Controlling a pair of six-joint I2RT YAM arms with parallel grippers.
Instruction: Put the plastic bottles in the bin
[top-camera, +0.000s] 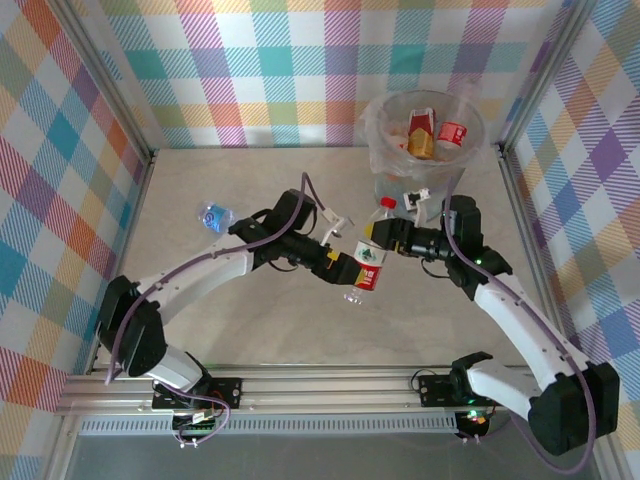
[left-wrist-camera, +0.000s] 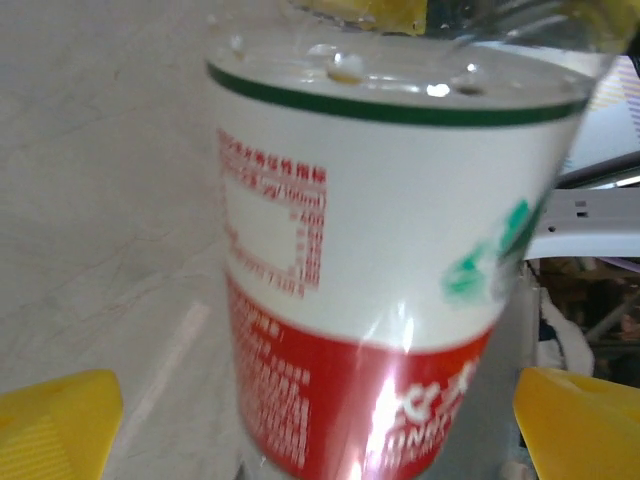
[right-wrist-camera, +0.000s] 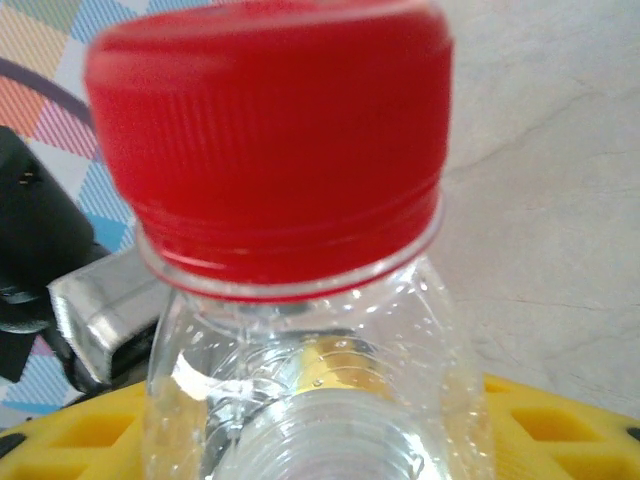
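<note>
Far left on the table (top-camera: 300, 330), flat on its side, a blue-cap bottle (top-camera: 213, 215). In the middle, the left gripper (top-camera: 350, 268) with jaws wide open, yellow fingers (left-wrist-camera: 55, 425) out on each side of the red-cap bottle (top-camera: 370, 258), not touching it. Just right of that, the right gripper (top-camera: 380, 235) with jaws closed on the top part of that bottle, under the cap (right-wrist-camera: 270, 140). At the back right, the bin (top-camera: 395, 180), with more bottles (top-camera: 430, 135) inside.
</note>
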